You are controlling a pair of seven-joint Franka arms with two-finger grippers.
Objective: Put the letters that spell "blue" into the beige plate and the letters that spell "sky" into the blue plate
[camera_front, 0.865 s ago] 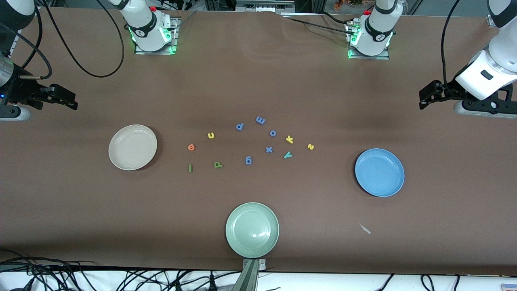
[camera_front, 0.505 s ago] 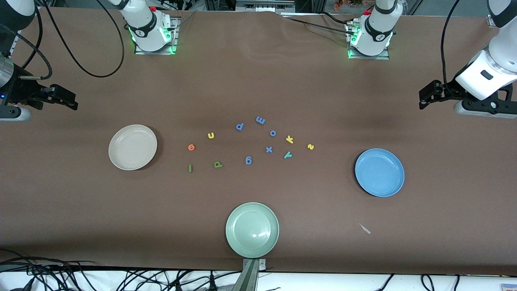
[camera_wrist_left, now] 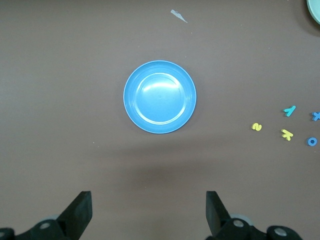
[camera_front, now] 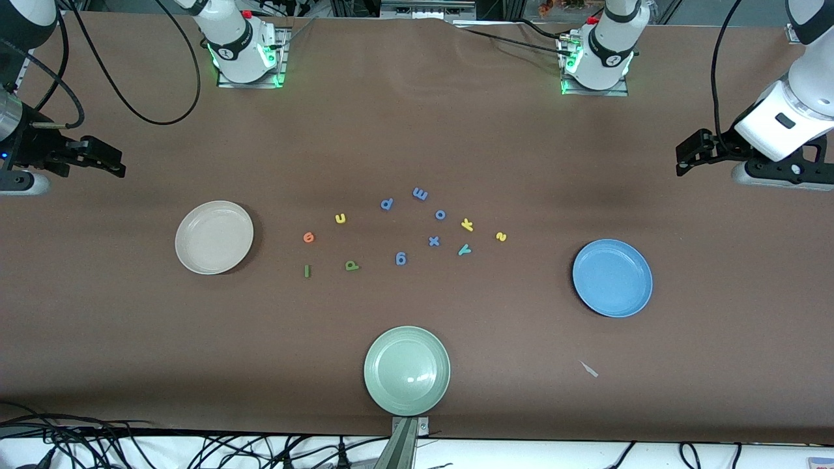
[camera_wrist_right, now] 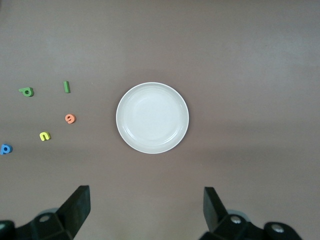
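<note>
The beige plate (camera_front: 214, 237) (camera_wrist_right: 152, 117) lies toward the right arm's end, the blue plate (camera_front: 612, 277) (camera_wrist_left: 160, 97) toward the left arm's end. Between them lie the yellow u (camera_front: 340, 218), orange e (camera_front: 309, 238), dark green l (camera_front: 307, 271) and olive b (camera_front: 352, 265). Closer to the blue plate are the yellow k (camera_front: 467, 225), yellow s (camera_front: 501, 236) and teal y (camera_front: 464, 249). My left gripper (camera_front: 681, 159) (camera_wrist_left: 149, 210) hangs open and empty above the table's end. My right gripper (camera_front: 120, 164) (camera_wrist_right: 146, 207) hangs open and empty above the other end.
A pale green plate (camera_front: 406, 370) sits near the table's front edge. Several periwinkle letters (camera_front: 434, 241) are mixed in among the coloured ones. A small pale scrap (camera_front: 589, 369) lies nearer the front camera than the blue plate. Cables trail along the front edge.
</note>
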